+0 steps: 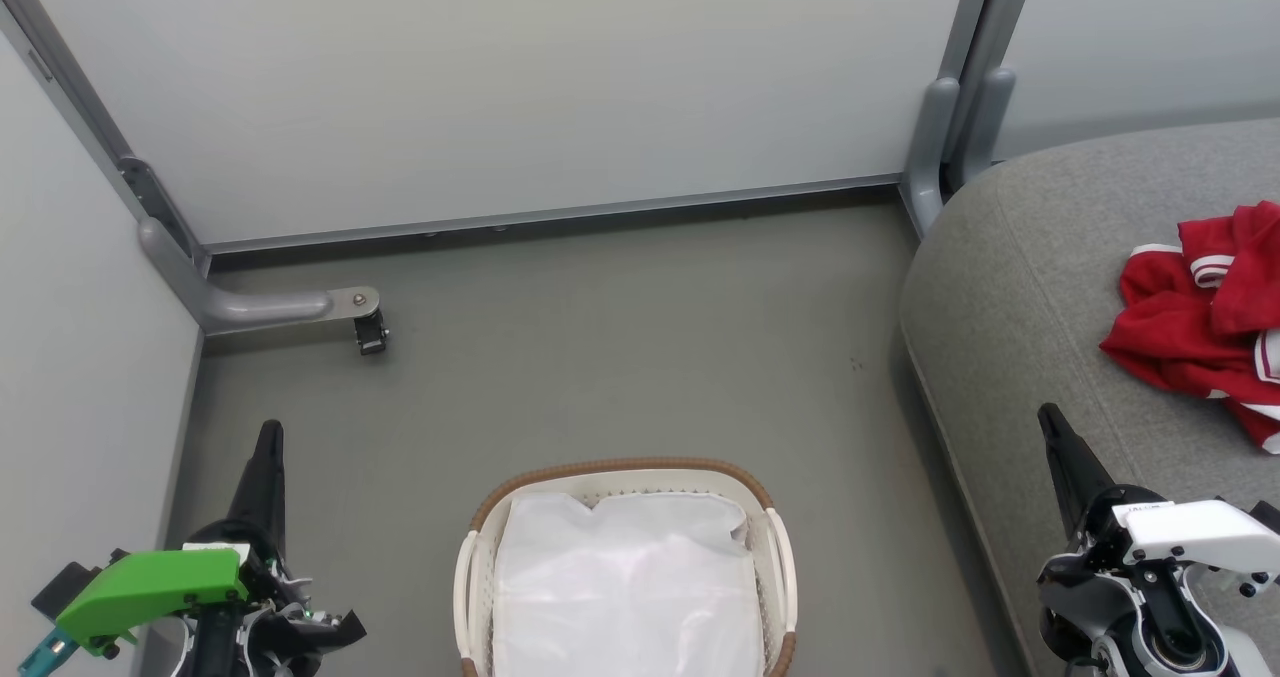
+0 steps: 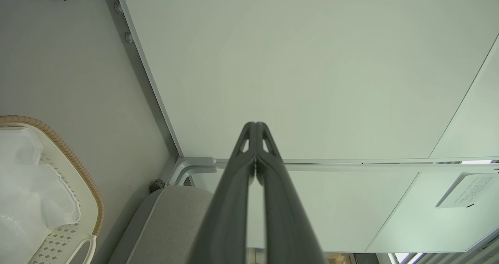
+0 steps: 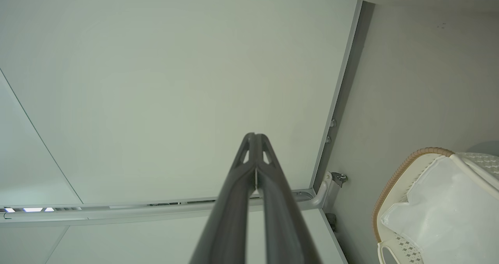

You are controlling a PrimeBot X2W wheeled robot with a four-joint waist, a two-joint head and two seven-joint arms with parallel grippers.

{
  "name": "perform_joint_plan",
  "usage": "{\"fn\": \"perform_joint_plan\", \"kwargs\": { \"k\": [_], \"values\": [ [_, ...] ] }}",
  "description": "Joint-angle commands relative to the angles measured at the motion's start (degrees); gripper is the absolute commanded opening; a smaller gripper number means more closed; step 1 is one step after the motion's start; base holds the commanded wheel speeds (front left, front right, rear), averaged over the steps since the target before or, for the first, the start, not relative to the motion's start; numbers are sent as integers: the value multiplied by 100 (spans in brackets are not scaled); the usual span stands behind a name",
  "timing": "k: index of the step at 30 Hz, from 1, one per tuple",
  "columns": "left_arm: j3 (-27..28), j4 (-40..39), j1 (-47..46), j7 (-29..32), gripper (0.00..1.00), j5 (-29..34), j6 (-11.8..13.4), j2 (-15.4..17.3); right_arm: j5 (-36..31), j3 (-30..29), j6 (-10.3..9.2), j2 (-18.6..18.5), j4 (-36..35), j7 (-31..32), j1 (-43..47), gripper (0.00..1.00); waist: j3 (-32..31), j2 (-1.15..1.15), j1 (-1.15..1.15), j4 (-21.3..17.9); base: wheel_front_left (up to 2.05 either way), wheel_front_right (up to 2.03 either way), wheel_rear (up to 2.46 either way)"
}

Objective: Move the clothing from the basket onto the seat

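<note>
The red clothing [image 1: 1205, 322] with white trim lies bunched on the grey seat [image 1: 1010, 287] at the right of the head view. The white basket [image 1: 625, 477] with its brown rim stands on the floor at bottom centre, holding just its white cloth liner [image 1: 625, 582]. My left gripper [image 1: 270, 432] rests at lower left, shut and empty, its tips together in the left wrist view [image 2: 255, 125]. My right gripper [image 1: 1048, 415] sits at lower right over the seat's edge, also shut and empty [image 3: 255, 135]. The basket also appears in the wrist views [image 2: 84, 186] [image 3: 393, 178].
Pale partition panels [image 1: 520, 87] with grey metal frames close off the back and the left. A grey foot with a castor [image 1: 368, 329] juts onto the floor at left. Grey floor [image 1: 620, 337] lies between basket, panels and seat.
</note>
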Motion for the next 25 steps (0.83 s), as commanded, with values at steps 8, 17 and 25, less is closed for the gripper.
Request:
{"fn": "perform_joint_plan", "kwargs": {
  "k": [8, 17, 25],
  "values": [
    [15, -9, -58, 20, 0, -17, -25, 40, 21, -12, -2, -34, -20, 17, 14, 0, 0, 0, 0, 0, 0, 0, 0],
    [14, -9, -57, 20, 0, -17, -25, 40, 21, -11, -2, -34, -19, 17, 14, 0, 0, 0, 0, 0, 0, 0, 0],
    [14, -9, -57, 20, 0, -17, -25, 40, 21, -11, -2, -34, -19, 17, 14, 0, 0, 0, 0, 0, 0, 0, 0]
  ]
}}
